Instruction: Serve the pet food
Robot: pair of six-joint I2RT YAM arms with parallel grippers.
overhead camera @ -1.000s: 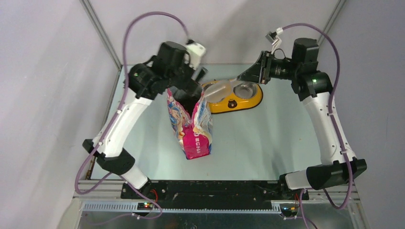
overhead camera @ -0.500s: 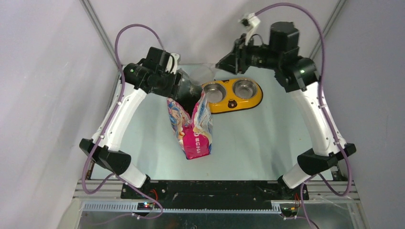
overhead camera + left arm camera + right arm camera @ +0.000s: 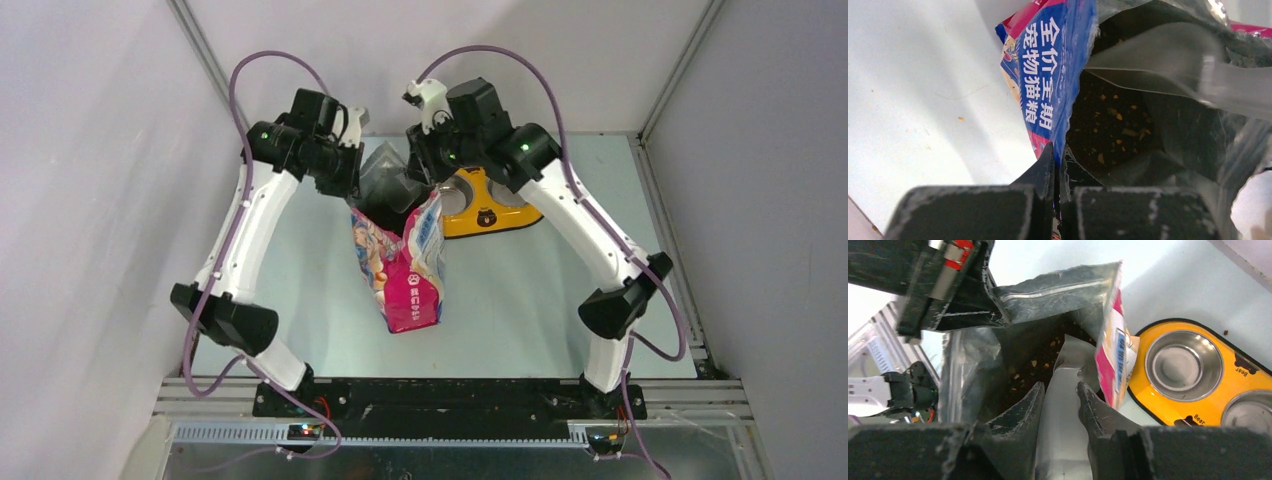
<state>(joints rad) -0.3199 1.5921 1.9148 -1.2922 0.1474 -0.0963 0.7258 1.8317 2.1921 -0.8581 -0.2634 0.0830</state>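
Left fingers [image 3: 1043, 167] are pinched shut on the near-left rim of the bag [image 3: 1043, 100], holding its mouth open. Right fingers [image 3: 1030, 405] are clamped on the handle of the clear scoop [image 3: 1060, 410], and its cup is nosing down into that opening.

The kibble [image 3: 1108, 115] sits low inside, a dark bed of small brown pellets against the silver lining. None of it shows in the scoop, as far as I can tell. The bag stands upright at the middle of the counter [image 3: 520, 300]. The yellow bowl [image 3: 1228, 382] is just to its right and a little farther off, and the one steel cup [image 3: 1183, 365] I see in full looks bare.

I judge the kibble to be loose, dry and light. It will pour and roll rather than stay put, so pinching it is no use. The way to take it is under the heap with the scoop's lip, then level on the way out. Any tilt or a bump on the rim and pellets will spill onto the counter.

The film I'm gripping is thin, glossy and floppy. It could slide out of a pinch or fold inward over the scoop. The rim edge is the right hold, though the bag may tip if I pull sideways.
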